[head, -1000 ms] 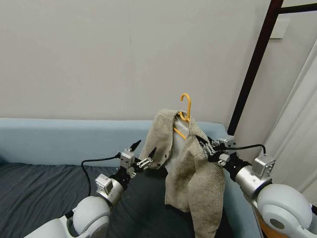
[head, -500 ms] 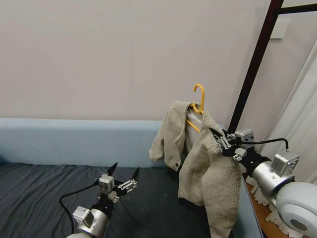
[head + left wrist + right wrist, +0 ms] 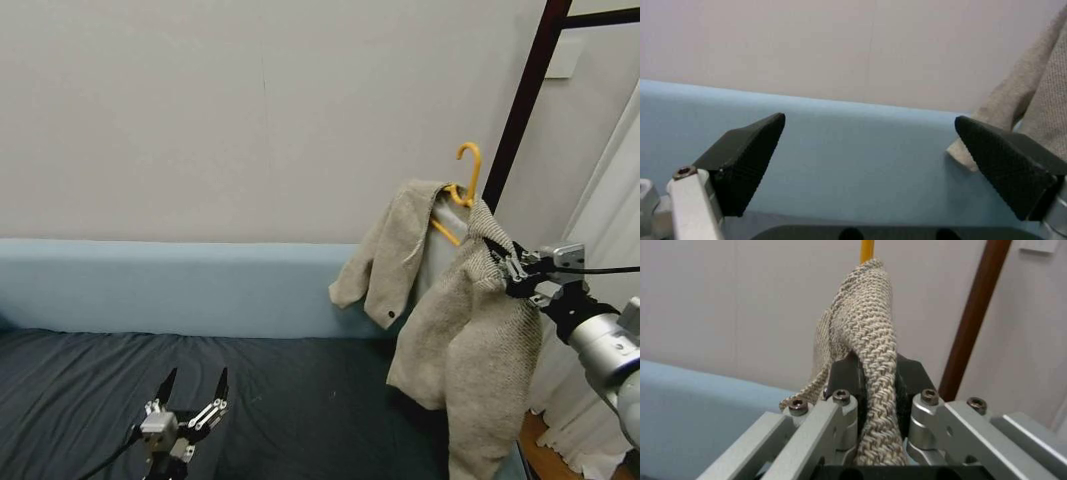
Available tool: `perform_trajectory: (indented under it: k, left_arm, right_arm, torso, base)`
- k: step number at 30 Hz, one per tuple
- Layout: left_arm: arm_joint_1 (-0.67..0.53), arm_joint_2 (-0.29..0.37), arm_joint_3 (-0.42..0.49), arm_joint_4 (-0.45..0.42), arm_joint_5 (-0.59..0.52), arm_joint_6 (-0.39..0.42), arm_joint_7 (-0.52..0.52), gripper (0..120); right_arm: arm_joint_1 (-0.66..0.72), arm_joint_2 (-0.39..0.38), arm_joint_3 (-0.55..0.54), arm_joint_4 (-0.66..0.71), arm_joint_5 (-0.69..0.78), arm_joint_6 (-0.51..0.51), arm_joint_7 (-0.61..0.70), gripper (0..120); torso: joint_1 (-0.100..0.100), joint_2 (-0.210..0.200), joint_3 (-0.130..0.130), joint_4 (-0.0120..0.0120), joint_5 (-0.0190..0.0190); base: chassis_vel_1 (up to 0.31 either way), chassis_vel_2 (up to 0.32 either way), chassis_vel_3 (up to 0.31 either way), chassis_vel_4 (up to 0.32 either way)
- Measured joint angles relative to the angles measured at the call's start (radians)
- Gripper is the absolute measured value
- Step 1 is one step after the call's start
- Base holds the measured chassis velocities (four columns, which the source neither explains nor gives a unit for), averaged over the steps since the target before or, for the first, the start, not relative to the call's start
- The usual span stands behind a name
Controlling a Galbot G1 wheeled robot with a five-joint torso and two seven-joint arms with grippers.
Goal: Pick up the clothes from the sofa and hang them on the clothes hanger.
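Head view: cardigan (image 3: 470, 330) on an orange hanger (image 3: 468, 170), held up in the air at robot's right, in front of the right end of the sofa (image 3: 150, 285) backrest and just beside the dark rack post (image 3: 515, 120). Can't tell if hook touches the post. R gripper (image 3: 512, 268) is at the shoulder of the knit, just under the hook. L gripper (image 3: 195, 378) is low over the dark seat, well apart from the garment.

R wrist view adds the grip detail: a bunched fold of cardigan (image 3: 870, 340) runs straight btwn the two black pads, R gripper (image 3: 871, 375) clamped on it; hanger (image 3: 867, 250) stem rises directly above, post (image 3: 970, 325) beside.

L wrist view: L gripper (image 3: 873, 150) fingers (image 3: 750, 155) wide apart, nothing btwn them. Blue backrest (image 3: 840, 165) is beyond, cardigan (image 3: 1033, 100) edge off to one side.

Orientation: long axis vertical, hook up, hem down. One front panel and its sleeve hang toward robot's left; the larger panel drops below R gripper.
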Motion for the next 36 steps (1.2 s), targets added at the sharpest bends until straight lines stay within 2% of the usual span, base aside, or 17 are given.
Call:
perform_trajectory:
  k: [7,15,22,29,31,33,34,36]
  left_arm:
    - [0.071,-0.055,0.003,-0.007,0.027,-0.062,0.016,100]
    - [0.068,-0.080,0.047,0.011,0.051,-0.076,0.016,100]
    - [0.055,-0.080,0.077,0.028,0.057,-0.076,0.021,100]
    - [0.044,-0.088,0.106,0.047,0.078,-0.065,0.015,100]
    - [0.043,-0.088,0.107,0.048,0.081,-0.061,0.012,100]
    - [0.043,-0.088,0.108,0.049,0.081,-0.061,0.011,100]
    - [0.043,-0.088,0.108,0.049,0.081,-0.061,0.011,100]
    - [0.042,-0.088,0.108,0.049,0.081,-0.060,0.011,100]
  right_arm:
    - [-0.029,0.007,0.129,-0.030,-0.011,-0.066,0.029,8]
    - [-0.079,-0.027,0.286,-0.079,-0.022,-0.152,0.059,8]
    - [-0.057,-0.067,0.311,-0.189,-0.081,-0.175,0.057,8]
    - [0.037,-0.110,0.217,-0.307,-0.179,-0.138,0.038,8]
    - [0.121,-0.113,0.132,-0.357,-0.235,-0.112,0.027,8]
    - [0.242,-0.096,-0.007,-0.420,-0.295,-0.081,0.014,8]
    - [0.242,-0.096,-0.007,-0.420,-0.295,-0.081,0.014,8]
    - [0.370,-0.067,-0.144,-0.495,-0.350,-0.044,-0.014,8]
  torso:
    - [0.000,0.000,0.000,0.0000,0.0000]
    - [0.000,0.000,0.000,-0.0002,0.0001]
    - [0.000,0.000,0.000,-0.0002,0.0002]
    - [0.000,0.000,0.000,0.0000,0.0000]
    - [0.000,0.000,0.000,-0.0005,-0.0001]
    - [0.000,0.000,0.000,-0.0003,-0.0003]
    - [0.000,0.000,0.000,-0.0003,-0.0003]
    - [0.000,0.000,0.000,0.0003,0.0004]
  base:
    - [0.000,0.000,0.000,0.000]
    - [0.000,0.000,0.000,0.000]
    - [0.000,0.000,0.000,0.000]
    - [0.000,0.000,0.000,0.000]
    - [0.000,0.000,0.000,0.000]
    - [0.000,0.000,0.000,0.000]
    - [0.000,0.000,0.000,0.000]
    - [0.000,0.000,0.000,0.000]
